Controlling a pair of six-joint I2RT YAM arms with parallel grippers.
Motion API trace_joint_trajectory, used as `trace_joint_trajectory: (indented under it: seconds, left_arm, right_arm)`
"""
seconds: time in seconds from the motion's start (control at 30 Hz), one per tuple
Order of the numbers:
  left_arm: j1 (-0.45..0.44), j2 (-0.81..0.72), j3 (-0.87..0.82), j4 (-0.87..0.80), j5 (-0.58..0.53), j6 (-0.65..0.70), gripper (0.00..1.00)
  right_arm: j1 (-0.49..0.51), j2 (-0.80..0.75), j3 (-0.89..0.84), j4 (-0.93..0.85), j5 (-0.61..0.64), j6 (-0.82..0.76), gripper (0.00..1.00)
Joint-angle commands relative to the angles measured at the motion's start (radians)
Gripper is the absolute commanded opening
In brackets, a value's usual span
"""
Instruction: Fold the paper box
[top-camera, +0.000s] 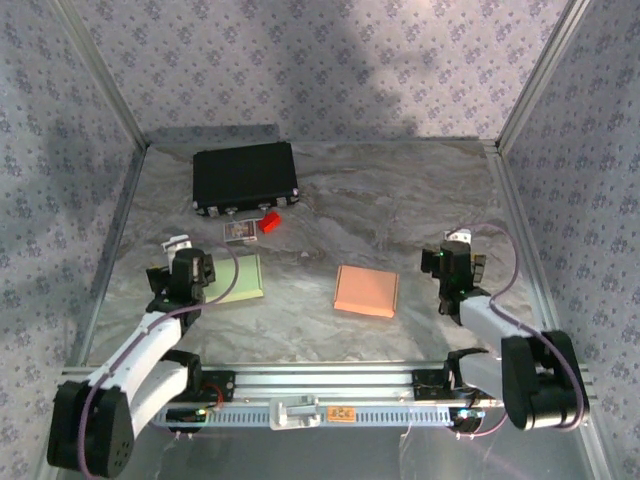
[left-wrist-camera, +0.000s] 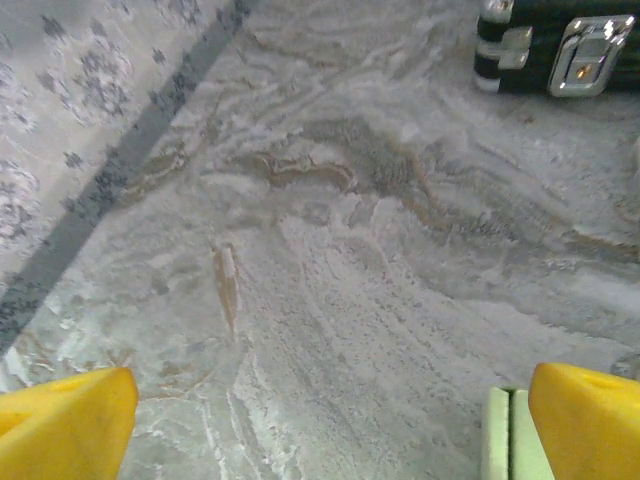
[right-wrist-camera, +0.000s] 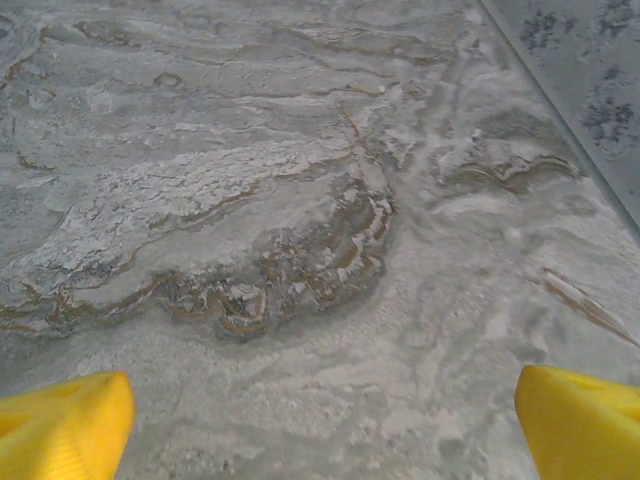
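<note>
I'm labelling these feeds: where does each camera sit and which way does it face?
Top external: above and behind the bases, looking down on the table; both arms show.
Left wrist: on the left arm, facing far table and left wall; left gripper open, yellow fingers at the bottom corners.
Right wrist: on the right arm, facing bare table toward the right wall; right gripper open, likewise.
Shared: top external and left wrist both show the black case and green box.

Orange paper box (top-camera: 366, 291) flat mid-table; green paper box (top-camera: 240, 277) flat, left
</note>
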Motion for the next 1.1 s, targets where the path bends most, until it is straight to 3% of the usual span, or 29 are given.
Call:
trace_joint_trajectory:
  seconds: [0.0, 0.2, 0.53, 0.6, 0.7, 0.73, 0.77, 0.8, 0.83, 0.9, 0.93, 1.0, 1.07]
  left_arm:
    - [0.044, 0.066, -0.003, 0.208, 0.131, 0.046, 1.00]
    - [0.104, 0.223, 0.025, 0.405, 0.315, 0.059, 1.00]
    - [0.155, 0.427, 0.065, 0.680, 0.420, 0.174, 1.00]
    - [0.160, 0.468, 0.027, 0.798, 0.427, 0.195, 1.00]
    - [0.172, 0.646, -0.048, 1.133, 0.464, 0.199, 1.00]
    - [0.172, 0.647, -0.046, 1.138, 0.459, 0.200, 1.00]
    - [0.172, 0.589, -0.007, 0.964, 0.439, 0.181, 1.00]
    - [0.180, 0.591, 0.020, 0.908, 0.441, 0.170, 1.00]
    - [0.184, 0.639, 0.035, 0.967, 0.428, 0.167, 1.00]
    - [0.201, 0.605, 0.108, 0.759, 0.436, 0.139, 1.00]
    - [0.202, 0.628, 0.082, 0.852, 0.435, 0.146, 1.00]
    - [0.202, 0.610, 0.096, 0.798, 0.435, 0.140, 1.00]
    - [0.202, 0.627, 0.081, 0.857, 0.432, 0.146, 1.00]
  right_arm:
    - [-0.025, 0.060, 0.048, 0.187, -0.051, -0.046, 0.99]
    - [-0.051, 0.168, 0.082, 0.303, -0.170, -0.101, 0.99]
    - [-0.144, 0.254, 0.030, 0.491, -0.226, -0.052, 0.99]
    - [-0.144, 0.274, 0.017, 0.531, -0.226, -0.051, 0.99]
    - [-0.145, 0.323, 0.007, 0.588, -0.210, -0.044, 0.99]
    - [-0.141, 0.342, 0.003, 0.618, -0.204, -0.048, 0.99]
    - [-0.133, 0.331, 0.015, 0.585, -0.182, -0.049, 0.99]
    - [-0.127, 0.336, 0.022, 0.575, -0.174, -0.053, 0.99]
    - [-0.116, 0.346, 0.032, 0.574, -0.150, -0.059, 0.99]
    - [-0.100, 0.352, 0.061, 0.529, -0.117, -0.066, 0.99]
    - [-0.099, 0.353, 0.063, 0.521, -0.116, -0.067, 0.99]
    - [-0.104, 0.353, 0.068, 0.513, -0.123, -0.062, 0.99]
    - [-0.116, 0.352, 0.074, 0.499, -0.144, -0.056, 0.99]
